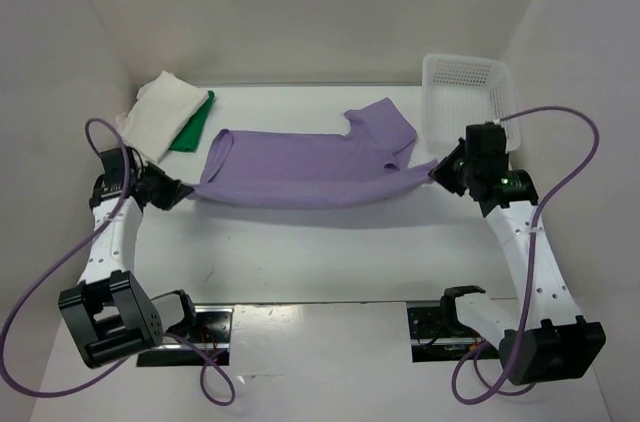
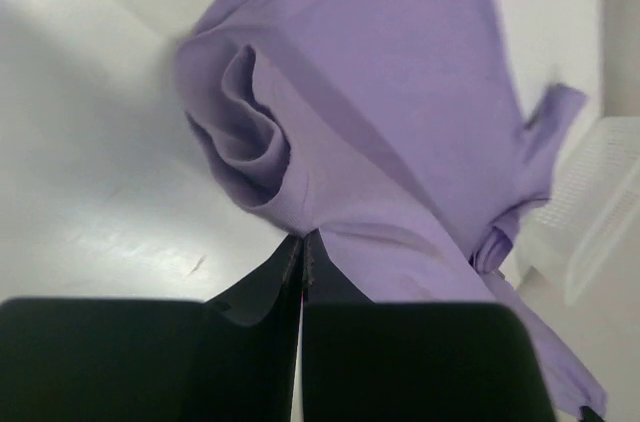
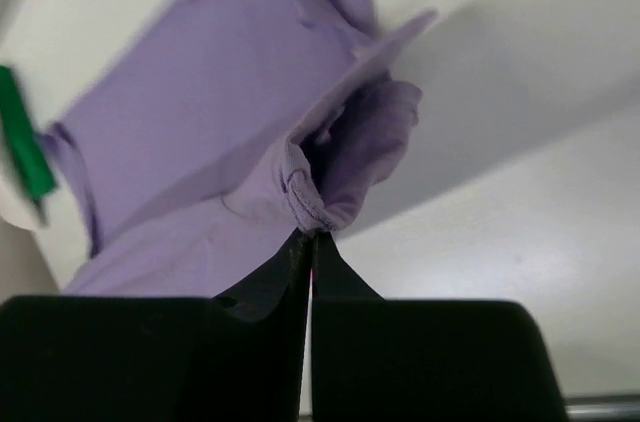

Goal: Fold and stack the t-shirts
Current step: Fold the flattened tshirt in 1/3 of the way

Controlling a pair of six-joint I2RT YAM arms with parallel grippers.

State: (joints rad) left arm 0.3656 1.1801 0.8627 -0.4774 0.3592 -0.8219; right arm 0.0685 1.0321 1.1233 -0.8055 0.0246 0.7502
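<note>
The light purple t-shirt (image 1: 300,167) hangs stretched across the middle of the table, held at both near corners. My left gripper (image 1: 185,192) is shut on its left end; the pinched cloth (image 2: 330,132) bunches just past the gripper (image 2: 303,237). On the right end my right gripper (image 1: 437,170) is shut, with the hem (image 3: 300,192) gathered at the gripper (image 3: 313,234). A folded white-cream t-shirt (image 1: 157,112) lies at the back left, and the green t-shirt (image 1: 193,127) lies folded against its right side.
A white lattice basket (image 1: 465,97) stands at the back right, close behind my right wrist. White walls close in the table at the back and on both sides. Purple cables loop from both arms near the table's side edges.
</note>
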